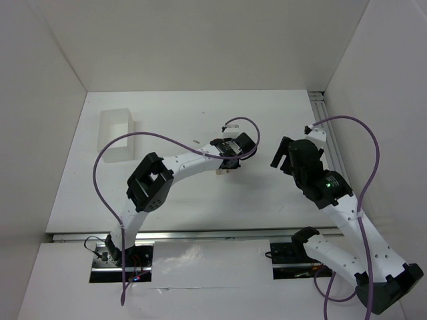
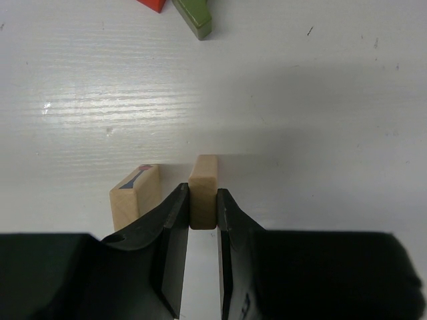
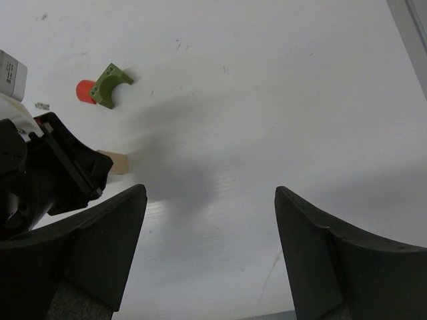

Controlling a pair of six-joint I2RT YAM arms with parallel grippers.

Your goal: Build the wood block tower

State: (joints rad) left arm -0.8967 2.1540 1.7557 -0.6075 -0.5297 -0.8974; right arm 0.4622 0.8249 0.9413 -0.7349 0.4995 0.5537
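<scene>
In the left wrist view my left gripper [image 2: 202, 194] is shut on a pale tan block [image 2: 203, 173] that stands upright, its black fingers pressing both side faces. A second tan block [image 2: 135, 197] with a dark mark on top stands just left of it, a narrow gap apart. Farther off lie a dark green block [image 2: 193, 17] and a red piece [image 2: 153, 4]. The right wrist view shows the green arch block [image 3: 110, 85] against the red piece [image 3: 85, 91], and a tan block [image 3: 117, 162] beside the left gripper. My right gripper [image 3: 210, 200] hangs open over bare table. No stacked tower shows.
A white rectangular box [image 1: 115, 133] sits at the table's back left. White walls close in the table [image 1: 200, 200] on three sides, and a metal rail [image 1: 330, 133] runs along the right edge. Purple cables loop over both arms.
</scene>
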